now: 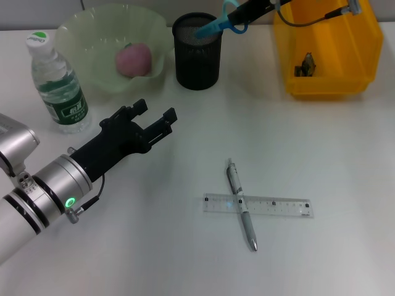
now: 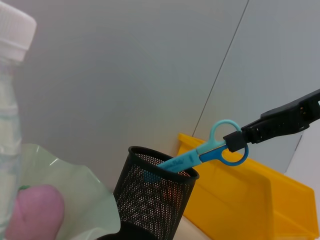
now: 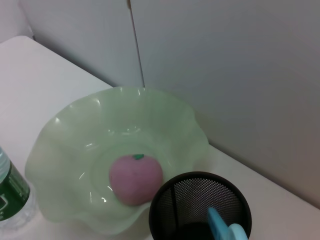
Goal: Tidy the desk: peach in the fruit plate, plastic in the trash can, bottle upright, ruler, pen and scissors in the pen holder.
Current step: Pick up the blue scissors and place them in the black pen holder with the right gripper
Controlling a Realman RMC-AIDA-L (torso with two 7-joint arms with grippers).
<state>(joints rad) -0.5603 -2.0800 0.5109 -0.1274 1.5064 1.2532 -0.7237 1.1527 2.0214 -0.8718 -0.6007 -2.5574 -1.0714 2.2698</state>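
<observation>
Scissors [image 1: 223, 23]: blue, pinched at the handle loop by my right hand [image 1: 247, 13]; blades tilted down into the black mesh pen holder [image 1: 197, 52], tips inside the rim, handle outside, leaning toward the yellow trash can [image 1: 327, 74].
Axis: slanted, not yet plumb; I judge the drop needs the handle brought over the holder's mouth.
Left hand [image 1: 155, 117]: spread, holding nothing, low over the worktop [image 1: 321, 154] near the upright bottle [image 1: 57, 83].
Pen [image 1: 241, 205] and ruler [image 1: 258, 205]: crossed, pen on top, nearer my left arm, I judge.
Peach [image 1: 133, 60]: in the green fruit plate [image 1: 80, 37].
Writing: bottle label green, unreadable.
</observation>
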